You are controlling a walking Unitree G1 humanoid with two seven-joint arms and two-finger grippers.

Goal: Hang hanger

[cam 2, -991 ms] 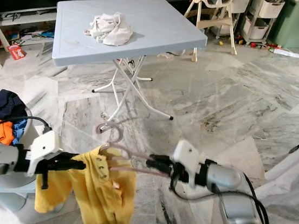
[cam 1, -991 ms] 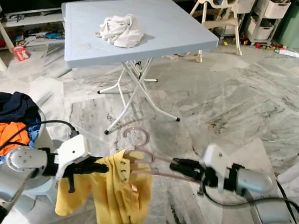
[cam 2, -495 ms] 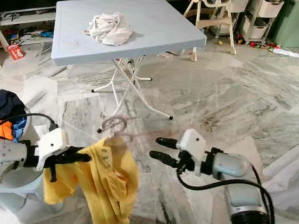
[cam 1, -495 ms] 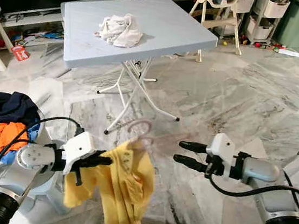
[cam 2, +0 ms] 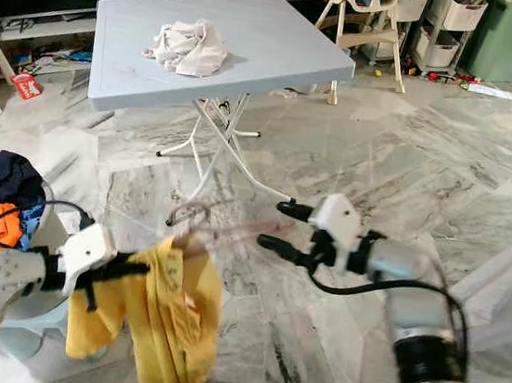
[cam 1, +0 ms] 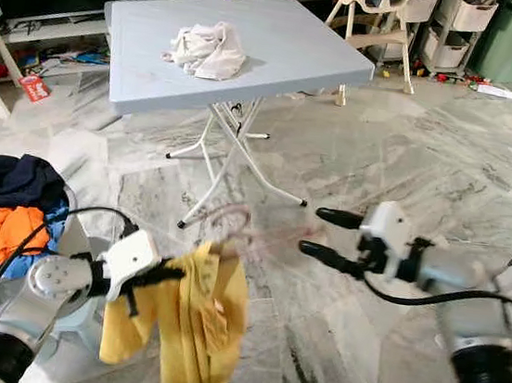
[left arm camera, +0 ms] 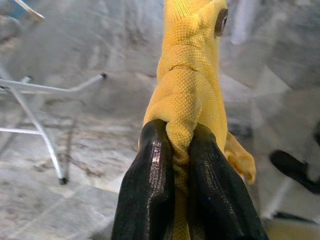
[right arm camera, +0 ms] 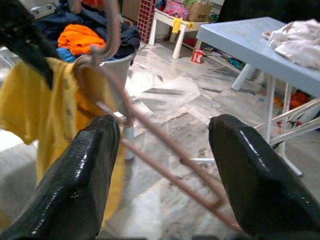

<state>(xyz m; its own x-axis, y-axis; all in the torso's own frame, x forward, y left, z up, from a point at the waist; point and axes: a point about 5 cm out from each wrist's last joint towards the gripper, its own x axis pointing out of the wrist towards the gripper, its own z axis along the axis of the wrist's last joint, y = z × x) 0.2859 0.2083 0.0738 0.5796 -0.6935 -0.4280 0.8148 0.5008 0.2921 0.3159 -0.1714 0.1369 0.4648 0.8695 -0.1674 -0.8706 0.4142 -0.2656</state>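
1. Yellow shirt (cam 1: 195, 320), one, is clamped at its collar by the left gripper (cam 1: 163, 275), above the marble floor (cam 1: 399, 172).
2. One pink hanger (right arm camera: 150, 135) is seen inside it, one arm protruding.
3. The right gripper (cam 1: 324, 233) is held spread apart, straddling that arm, touching nothing.
4. One table (cam 1: 282, 55) is noted beyond.

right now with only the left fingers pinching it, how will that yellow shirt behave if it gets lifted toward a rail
Probably floppy: the shirt hangs in loose folds below the left gripper, so it should sway and droop. It looks light, since a pinch of bunched cloth carries it. The hanger seems half in, so it may slip or tilt with the right gripper open.
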